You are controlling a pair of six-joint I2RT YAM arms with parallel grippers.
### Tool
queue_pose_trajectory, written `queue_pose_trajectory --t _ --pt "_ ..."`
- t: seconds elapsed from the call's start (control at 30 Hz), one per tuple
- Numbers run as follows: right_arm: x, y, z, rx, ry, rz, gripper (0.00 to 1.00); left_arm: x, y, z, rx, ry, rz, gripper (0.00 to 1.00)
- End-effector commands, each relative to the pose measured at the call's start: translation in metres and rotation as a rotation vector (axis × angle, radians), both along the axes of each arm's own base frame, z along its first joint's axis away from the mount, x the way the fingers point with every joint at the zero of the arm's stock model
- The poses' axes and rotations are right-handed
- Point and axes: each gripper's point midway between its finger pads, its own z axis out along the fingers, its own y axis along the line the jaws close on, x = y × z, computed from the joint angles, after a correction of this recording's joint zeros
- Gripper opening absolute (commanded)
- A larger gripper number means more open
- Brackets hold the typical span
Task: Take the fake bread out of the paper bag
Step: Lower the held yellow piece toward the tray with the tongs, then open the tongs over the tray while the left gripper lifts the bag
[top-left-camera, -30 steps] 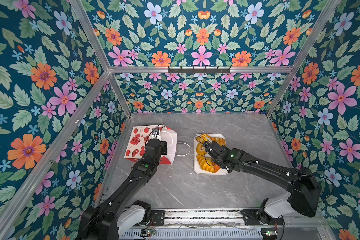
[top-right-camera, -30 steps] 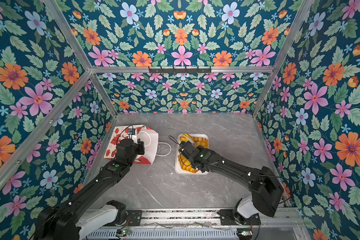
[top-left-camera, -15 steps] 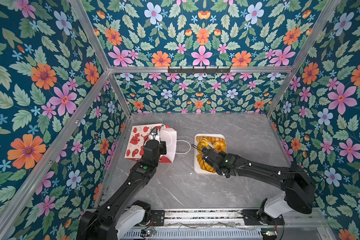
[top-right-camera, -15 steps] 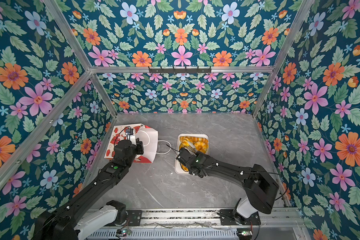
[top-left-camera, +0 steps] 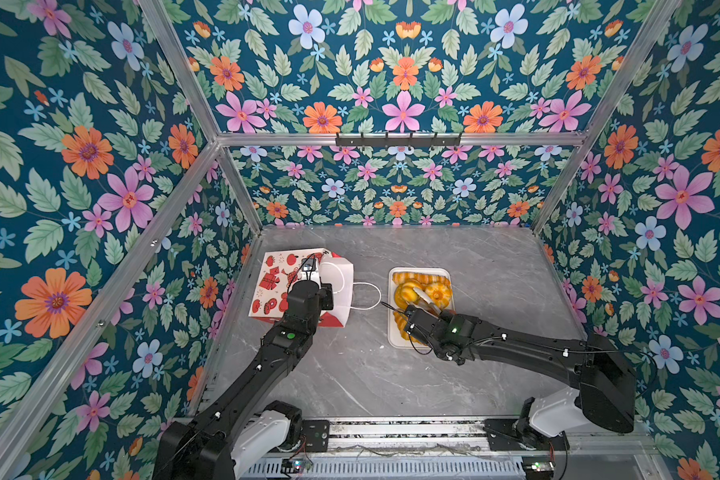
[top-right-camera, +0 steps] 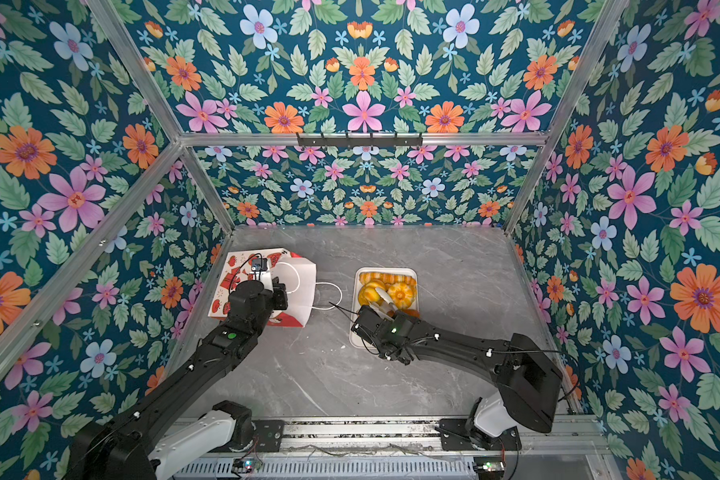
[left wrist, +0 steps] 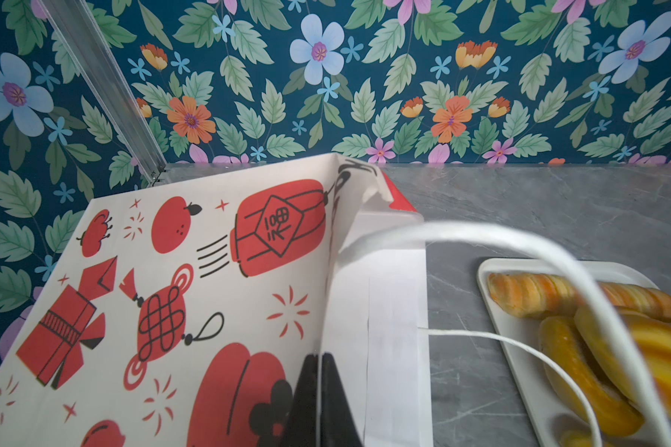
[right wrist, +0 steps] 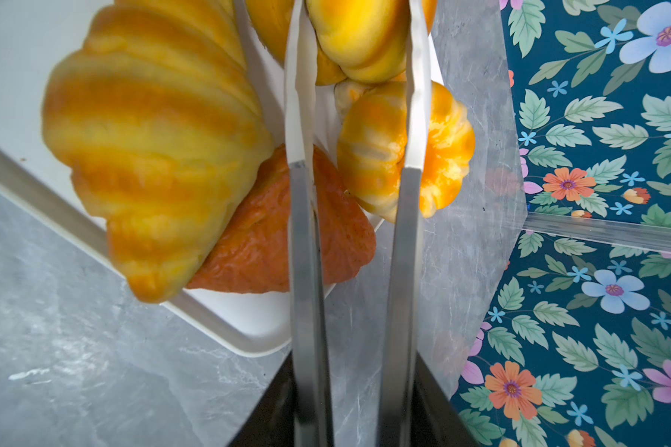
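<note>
The paper bag point(top-left-camera: 273, 286) point(top-right-camera: 235, 282) lies on its side at the left, with its mouth toward the tray. My left gripper point(top-left-camera: 328, 291) point(left wrist: 320, 387) is shut on the bag's rim point(left wrist: 365, 309) and holds it up. Some of the white inside of the bag shows. Several pieces of fake bread point(top-left-camera: 422, 291) point(top-right-camera: 387, 291) lie in the white tray point(top-left-camera: 391, 336). A croissant point(right wrist: 152, 154), an orange-brown triangle point(right wrist: 264, 251) and a small bun point(right wrist: 372, 154) show in the right wrist view. My right gripper point(top-left-camera: 416, 318) point(right wrist: 351, 402) holds metal tongs point(right wrist: 307, 271). Their white tips point(right wrist: 299, 77) are spread over the tray and hold nothing.
The bag's white cord handles point(top-left-camera: 366, 295) point(left wrist: 520, 240) trail on the grey marble floor point(top-left-camera: 350, 374) between bag and tray. Floral walls close in on three sides. A metal rail point(top-left-camera: 391, 428) runs along the front edge by the arm bases.
My right gripper has drawn back toward the tray's near end, and the tongs have spread wider. The left gripper and the bag have barely moved.
</note>
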Motion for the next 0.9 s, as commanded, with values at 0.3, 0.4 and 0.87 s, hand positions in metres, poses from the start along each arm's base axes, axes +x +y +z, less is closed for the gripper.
queue_pose_trajectory --t 0.3,0.4,0.87 --pt "-0.012 -0.001 0.026 0.134 0.004 -0.021 0.43 0.002 -0.001 0.005 -0.026 -0.026 0.005 0.00" --pt "-0.016 -0.001 0.028 0.158 0.015 -0.017 0.44 0.002 -0.002 0.004 -0.029 -0.025 0.002 0.00" --pt "-0.027 0.001 0.071 0.441 -0.044 -0.038 0.43 0.002 -0.006 0.006 -0.057 -0.024 -0.014 0.00"
